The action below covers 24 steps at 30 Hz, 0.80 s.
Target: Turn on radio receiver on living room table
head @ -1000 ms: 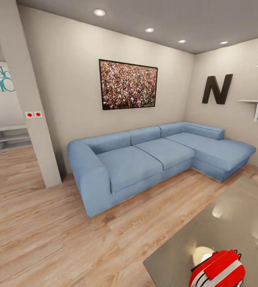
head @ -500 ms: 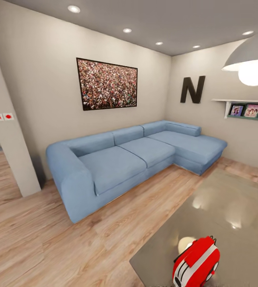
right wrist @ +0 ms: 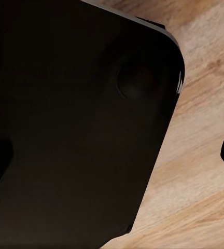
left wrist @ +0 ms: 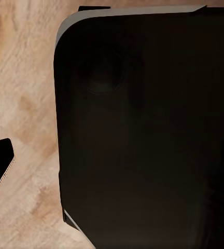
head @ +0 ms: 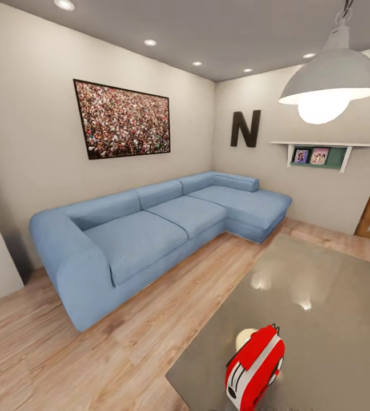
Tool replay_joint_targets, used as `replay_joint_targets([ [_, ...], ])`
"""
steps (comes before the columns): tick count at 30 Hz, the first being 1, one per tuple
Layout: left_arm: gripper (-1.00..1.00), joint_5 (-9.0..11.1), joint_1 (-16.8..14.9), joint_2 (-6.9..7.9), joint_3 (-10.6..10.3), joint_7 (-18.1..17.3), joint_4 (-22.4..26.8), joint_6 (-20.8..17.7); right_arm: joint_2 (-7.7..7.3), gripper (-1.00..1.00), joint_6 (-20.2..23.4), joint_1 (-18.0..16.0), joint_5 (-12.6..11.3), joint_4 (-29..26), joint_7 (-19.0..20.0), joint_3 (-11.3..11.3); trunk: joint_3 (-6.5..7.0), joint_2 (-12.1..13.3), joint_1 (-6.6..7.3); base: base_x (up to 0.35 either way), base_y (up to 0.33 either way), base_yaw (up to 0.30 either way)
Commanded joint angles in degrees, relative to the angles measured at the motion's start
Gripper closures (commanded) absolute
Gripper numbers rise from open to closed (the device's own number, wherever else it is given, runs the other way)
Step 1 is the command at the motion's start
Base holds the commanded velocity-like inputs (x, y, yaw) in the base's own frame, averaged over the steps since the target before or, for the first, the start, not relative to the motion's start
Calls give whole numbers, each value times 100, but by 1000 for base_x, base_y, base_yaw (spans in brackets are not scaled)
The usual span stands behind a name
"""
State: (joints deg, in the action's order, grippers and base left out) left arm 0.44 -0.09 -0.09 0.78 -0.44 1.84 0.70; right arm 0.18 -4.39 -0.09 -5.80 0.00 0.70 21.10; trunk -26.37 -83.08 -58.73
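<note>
Head view finds the radio receiver [head: 255,367] standing on the table [head: 333,308], well ahead of both claws, whose spread I can't tell, so switching on remains undone.

Head camera has turned right toward the table [head: 333,297].

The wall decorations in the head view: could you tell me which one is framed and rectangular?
The large picture above the blue sofa, a black-framed speckled crowd-like image. The dark letter N on the adjoining wall is an unframed cut-out shape.
</note>
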Motion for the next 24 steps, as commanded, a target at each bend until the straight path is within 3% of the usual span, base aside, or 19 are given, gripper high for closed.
replay_joint_targets([
  [1,-100,0,0,0,1,0,0,0,0,-100,0,0,0,0,0,0,0,0,0,10,7,-265],
  [20,-100,-18,0,-5,-25,-35,0,0,0,-100,0,0,0,0,-9,-3,0,0,0,243,201,-38],
  [24,-100,-18,0,-1,-27,-35,0,0,7,-100,-6,0,0,0,-9,-14,0,0,0,188,135,-198],
])
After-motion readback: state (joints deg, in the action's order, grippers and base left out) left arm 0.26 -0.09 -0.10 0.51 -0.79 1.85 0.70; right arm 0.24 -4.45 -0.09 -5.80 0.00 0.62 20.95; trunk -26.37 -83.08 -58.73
